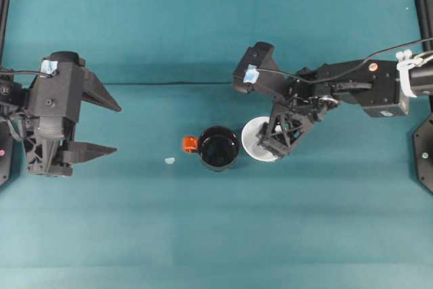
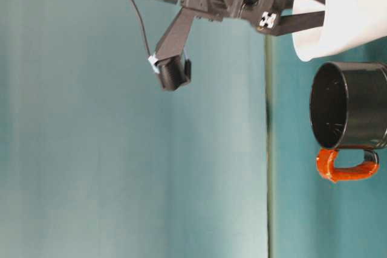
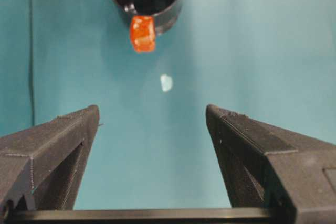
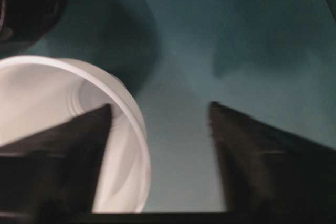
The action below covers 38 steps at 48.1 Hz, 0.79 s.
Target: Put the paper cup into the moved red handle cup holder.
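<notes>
Right gripper [image 1: 269, 141], jaws spread astride the paper cup's [image 1: 254, 139] rim (one finger inside), beside the cup holder [image 1: 218, 147] for transfer. Left gripper [image 1: 101, 128] idles, jaws spread.

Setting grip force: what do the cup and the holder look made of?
Paper cup: thin matte white paper, apparently. Red handle cup holder: glossy black with highlights, probably hard plastic or glazed ceramic; its orange-red handle also looks shiny.

We see even, bright overhead lighting; right wrist view dim and blurred; soft shadows on the table [image 1: 135, 235].
</notes>
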Motion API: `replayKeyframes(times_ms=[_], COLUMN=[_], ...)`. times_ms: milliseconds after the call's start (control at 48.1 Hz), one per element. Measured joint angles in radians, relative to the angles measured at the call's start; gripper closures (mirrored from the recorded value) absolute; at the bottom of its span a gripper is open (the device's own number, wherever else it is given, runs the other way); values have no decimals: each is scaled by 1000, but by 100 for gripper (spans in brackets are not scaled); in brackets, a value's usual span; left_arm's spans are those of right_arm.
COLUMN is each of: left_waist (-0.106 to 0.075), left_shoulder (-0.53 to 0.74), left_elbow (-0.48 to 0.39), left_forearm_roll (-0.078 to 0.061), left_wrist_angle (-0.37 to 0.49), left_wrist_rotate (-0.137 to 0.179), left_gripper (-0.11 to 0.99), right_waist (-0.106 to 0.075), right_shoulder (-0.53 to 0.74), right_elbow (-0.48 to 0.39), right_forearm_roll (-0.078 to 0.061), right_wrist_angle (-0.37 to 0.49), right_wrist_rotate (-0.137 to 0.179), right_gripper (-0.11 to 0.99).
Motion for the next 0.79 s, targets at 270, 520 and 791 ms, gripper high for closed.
replayKeyframes(times_ms=[270,520,791], left_waist=[0,0,0], left_shoulder=[0,2,2], left_elbow=[0,0,0], left_forearm_roll=[0,0,0], left_wrist_angle=[0,0,-2], left_wrist_rotate=[2,0,0], left_gripper=[-2,-2,-2], right_waist=[0,-2,-2], right_shoulder=[0,0,-37], right_elbow=[-26,-29,-49], right_forearm_roll=[11,49,84], right_wrist_angle=[32,40,137], right_wrist_rotate=[-2,0,0], right_gripper=[98,98,98])
